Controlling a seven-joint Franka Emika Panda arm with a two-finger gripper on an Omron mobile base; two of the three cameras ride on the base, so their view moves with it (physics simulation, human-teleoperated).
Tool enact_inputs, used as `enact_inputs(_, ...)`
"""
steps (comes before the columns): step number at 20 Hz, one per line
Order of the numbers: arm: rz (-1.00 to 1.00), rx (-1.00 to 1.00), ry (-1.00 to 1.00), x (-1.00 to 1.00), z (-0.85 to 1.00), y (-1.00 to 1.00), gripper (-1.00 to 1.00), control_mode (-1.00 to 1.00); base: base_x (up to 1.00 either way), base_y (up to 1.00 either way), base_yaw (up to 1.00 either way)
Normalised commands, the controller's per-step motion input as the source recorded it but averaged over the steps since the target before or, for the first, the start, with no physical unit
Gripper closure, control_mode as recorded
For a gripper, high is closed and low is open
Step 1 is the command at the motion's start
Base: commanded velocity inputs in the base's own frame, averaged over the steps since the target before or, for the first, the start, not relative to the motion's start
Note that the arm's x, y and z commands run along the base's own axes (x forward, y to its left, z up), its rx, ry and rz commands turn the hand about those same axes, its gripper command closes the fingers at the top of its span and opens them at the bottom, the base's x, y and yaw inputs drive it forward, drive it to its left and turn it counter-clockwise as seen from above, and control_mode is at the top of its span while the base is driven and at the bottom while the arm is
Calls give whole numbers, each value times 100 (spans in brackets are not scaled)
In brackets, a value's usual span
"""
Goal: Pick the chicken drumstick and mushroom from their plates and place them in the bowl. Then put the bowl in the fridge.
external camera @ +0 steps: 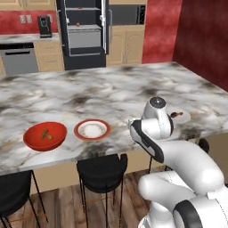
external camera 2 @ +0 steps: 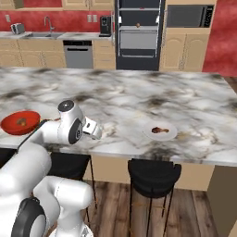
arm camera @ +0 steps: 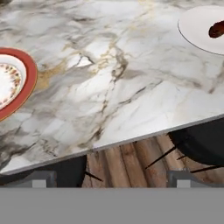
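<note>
Pincer (arm camera: 107, 177) open, tips wide apart, empty, over tabletop (external camera: 111, 91) edge between plates. Red bowl (external camera: 45, 136) at left holds mushroom (external camera: 46, 134). Red-rimmed plate (external camera: 92, 129) beside bowl, bare. Chicken drumstick (external camera 2: 159, 130) on pale plate (external camera 2: 159, 131), well apart to right. Black fridge (external camera 2: 138, 34) open at far wall. No writing legible. Hand view best shows patterned centre of red-rimmed plate; right base view alone shows sink (external camera 2: 46, 33).

The glossy all-red deep bowl (external camera: 45, 136) holds a small brown piece; the flat round plate (external camera: 92, 130) has an orange-red rim and a white, speckled centre; the plain pale grey-white plate (external camera 2: 159, 131) carries a dark reddish-brown drumstick (external camera 2: 159, 130); the marble counter top (external camera: 111, 95) is white, veined grey, black and gold.
</note>
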Motion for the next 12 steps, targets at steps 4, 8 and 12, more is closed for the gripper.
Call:
enact_inputs(4,0,0,0,0,0,0,-100,100,57,-50,1)
enact_inputs(8,0,0,0,0,0,0,-100,100,58,-33,4)
enact_inputs(12,0,0,0,0,0,0,-100,100,53,-3,4)
